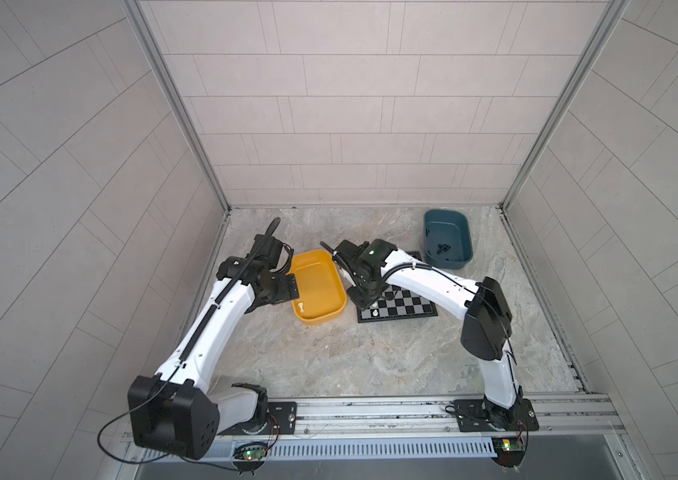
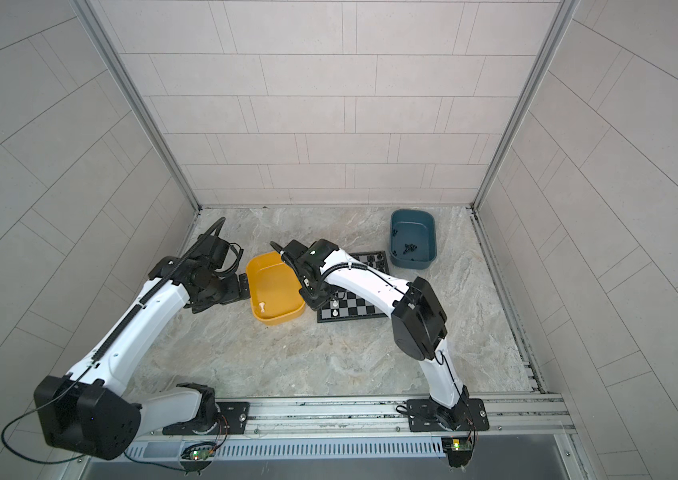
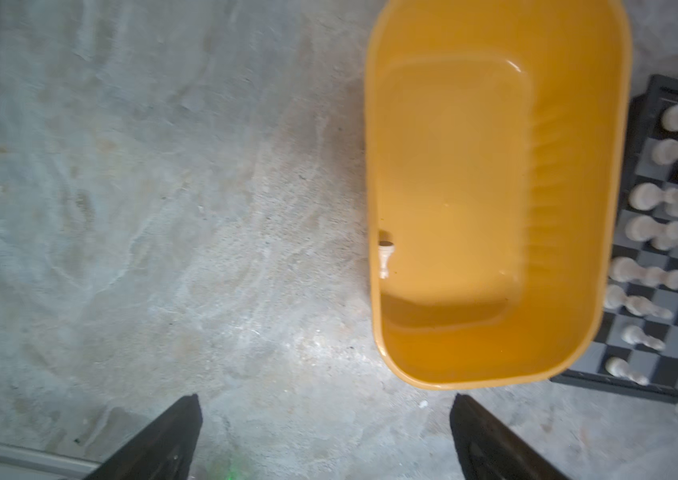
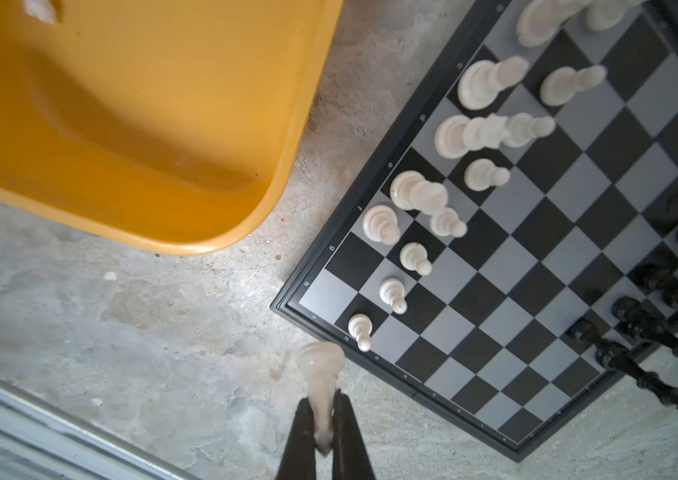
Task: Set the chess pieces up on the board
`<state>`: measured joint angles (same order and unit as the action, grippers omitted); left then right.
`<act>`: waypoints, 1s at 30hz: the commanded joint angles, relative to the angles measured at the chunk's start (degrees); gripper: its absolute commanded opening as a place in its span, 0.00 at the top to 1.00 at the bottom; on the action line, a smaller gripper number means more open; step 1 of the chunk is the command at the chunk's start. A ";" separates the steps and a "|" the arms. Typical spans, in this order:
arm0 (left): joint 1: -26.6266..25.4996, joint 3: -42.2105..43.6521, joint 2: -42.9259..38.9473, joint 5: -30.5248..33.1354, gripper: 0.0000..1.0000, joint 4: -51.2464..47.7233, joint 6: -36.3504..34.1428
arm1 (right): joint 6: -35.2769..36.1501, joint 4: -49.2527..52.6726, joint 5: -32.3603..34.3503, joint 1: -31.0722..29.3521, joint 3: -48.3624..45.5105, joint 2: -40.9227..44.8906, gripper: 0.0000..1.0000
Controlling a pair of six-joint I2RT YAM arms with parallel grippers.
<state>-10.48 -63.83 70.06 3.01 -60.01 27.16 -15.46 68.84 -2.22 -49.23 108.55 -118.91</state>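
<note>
Chess pieces (image 4: 414,193) | I am pinching a white piece (image 4: 321,365) in my right tool (image 4: 324,400); left tool (image 3: 325,399) spread | risk: grip slipping, toppling neighbouring pawns (image 4: 360,328).

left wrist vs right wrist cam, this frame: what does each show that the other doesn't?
Left wrist only: the left end effector, open and empty above the table, and the yellow tray's whole floor.
Right wrist only: both fingers of the right end effector shut on a white piece near the board's corner, plus black pieces on the board's opposite side.
Both: tray, board, its standing white pieces; the tray's lone chessman is whole in left wrist, a cropped blur in right wrist.
</note>
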 commanded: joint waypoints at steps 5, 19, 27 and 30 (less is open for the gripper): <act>0.99 3.11 -2.44 7.04 0.00 1.84 -0.50 | 1.31 6.61 3.37 -0.35 5.04 -5.45 1.00; 2.12 3.44 -2.73 4.56 0.00 2.66 -0.70 | 2.02 6.91 2.95 2.25 7.95 -10.72 1.00; 2.09 3.59 -2.74 4.24 0.00 2.92 -0.70 | 2.13 6.14 1.87 2.73 8.26 -12.34 1.00; 2.20 3.63 -2.83 4.13 0.00 2.95 -0.72 | 2.10 5.74 1.60 3.00 8.34 -12.81 1.00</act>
<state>-8.73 -61.04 67.99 7.11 -57.17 26.96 -13.89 73.69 -0.43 -46.44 115.81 -130.61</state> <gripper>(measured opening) 0.999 0.053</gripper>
